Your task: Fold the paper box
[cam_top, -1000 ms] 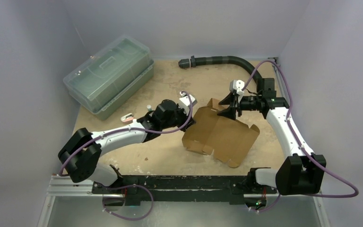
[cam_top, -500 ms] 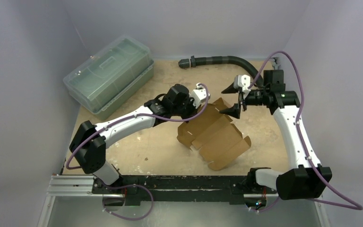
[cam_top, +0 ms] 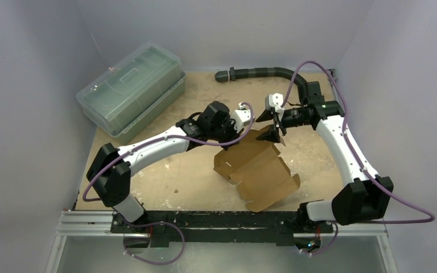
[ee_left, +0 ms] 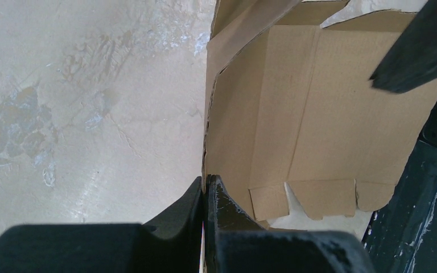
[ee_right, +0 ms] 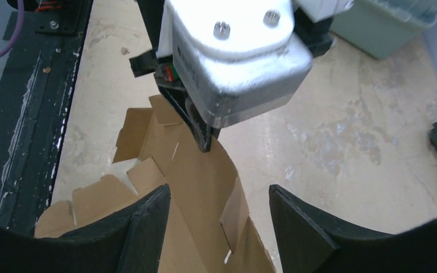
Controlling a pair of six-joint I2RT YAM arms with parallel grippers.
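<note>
Brown die-cut cardboard paper box [cam_top: 259, 170]: mid-table, part-raised, creased panels, small tabs along near edge, resting on sandy tabletop [cam_top: 188, 182] | black left gripper [ee_left: 206, 190]: pinched together on box's upright edge | black right gripper [ee_right: 217, 196]: jaws apart, straddling far edge

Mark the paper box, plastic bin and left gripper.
paper box [cam_top: 259, 170], top view, middle panel.
plastic bin [cam_top: 130, 85], top view, lid.
left gripper [ee_left: 205, 187], left wrist view, between fingertips pinching the box edge.
</note>
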